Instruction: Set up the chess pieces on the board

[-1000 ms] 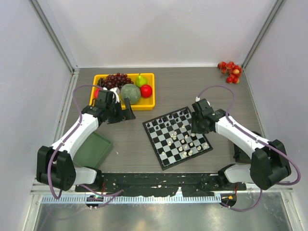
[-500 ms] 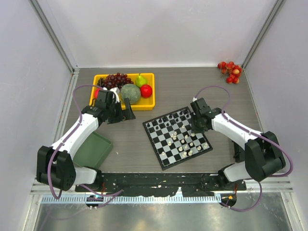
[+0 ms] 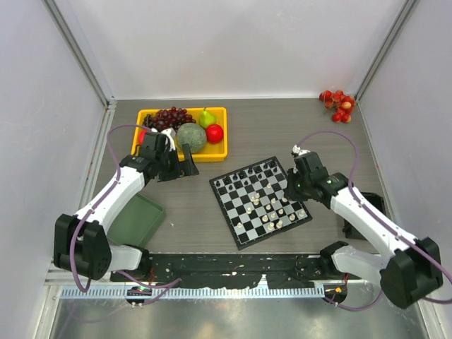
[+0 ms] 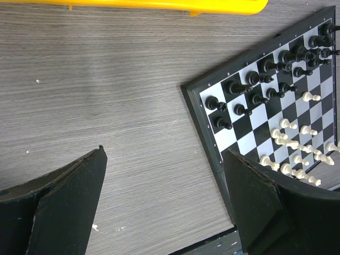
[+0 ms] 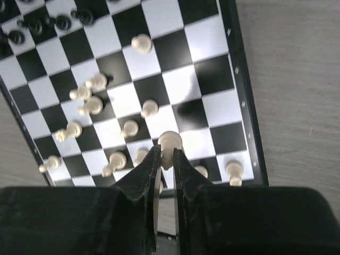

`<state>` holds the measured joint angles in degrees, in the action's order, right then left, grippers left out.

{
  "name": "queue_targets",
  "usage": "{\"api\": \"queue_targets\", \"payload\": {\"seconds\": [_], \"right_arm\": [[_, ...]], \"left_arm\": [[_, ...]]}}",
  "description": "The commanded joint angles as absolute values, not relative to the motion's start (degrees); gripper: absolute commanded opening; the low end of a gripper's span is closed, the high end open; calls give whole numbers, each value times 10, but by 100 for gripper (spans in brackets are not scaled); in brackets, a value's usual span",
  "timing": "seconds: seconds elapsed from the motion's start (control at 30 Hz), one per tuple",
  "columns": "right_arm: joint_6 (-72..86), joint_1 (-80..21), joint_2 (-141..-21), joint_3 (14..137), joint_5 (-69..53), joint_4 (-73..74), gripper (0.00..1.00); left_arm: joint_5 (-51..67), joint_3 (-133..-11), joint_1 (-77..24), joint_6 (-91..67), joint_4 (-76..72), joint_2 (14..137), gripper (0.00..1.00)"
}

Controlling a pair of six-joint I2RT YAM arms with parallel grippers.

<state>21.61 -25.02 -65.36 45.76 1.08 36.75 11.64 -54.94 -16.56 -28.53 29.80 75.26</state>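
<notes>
- Fingertips of my right hand [image 5: 166,159] are pinched nearly together on a cream-white chess piece [image 5: 170,142], whose round base shows just beyond them.
- Below that hand lies the board [image 5: 212,106], its right border running beside my grip; other cream-white pieces [image 5: 95,82] stand scattered on the squares to the left, and black pieces [image 5: 32,24] sit at the far corner.
- My left hand [image 4: 164,202] is spread wide with nothing in it, over bare worktop [image 4: 106,79] just left of the board's corner.
- From above, the board sits tilted on the worktop between my arms, black pieces along its far side.
- Beyond my left hand is a yellow tray [image 3: 215,152] of fruit; a green tray [image 3: 138,220] lies near my left arm.
- Red cherries [image 3: 336,104] rest in the far right corner.
</notes>
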Motion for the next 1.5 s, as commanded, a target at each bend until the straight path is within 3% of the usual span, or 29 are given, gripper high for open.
{"api": "queue_targets", "payload": {"seconds": [0.0, 0.43, 1.17, 1.37, 1.47], "right_arm": [[235, -260, -582, 412, -32, 411, 11], [292, -333, -561, 388, 29, 441, 11], [302, -338, -607, 356, 36, 383, 12], [296, -339, -615, 357, 44, 381, 15], [292, -339, -616, 357, 43, 386, 21]], "left_arm": [[132, -561, -169, -294, 277, 758, 99], [139, -554, -169, -297, 267, 753, 99], [138, -547, -169, -299, 265, 751, 99], [139, -548, -169, -298, 265, 758, 99], [139, -548, -169, -297, 265, 760, 99]]}}
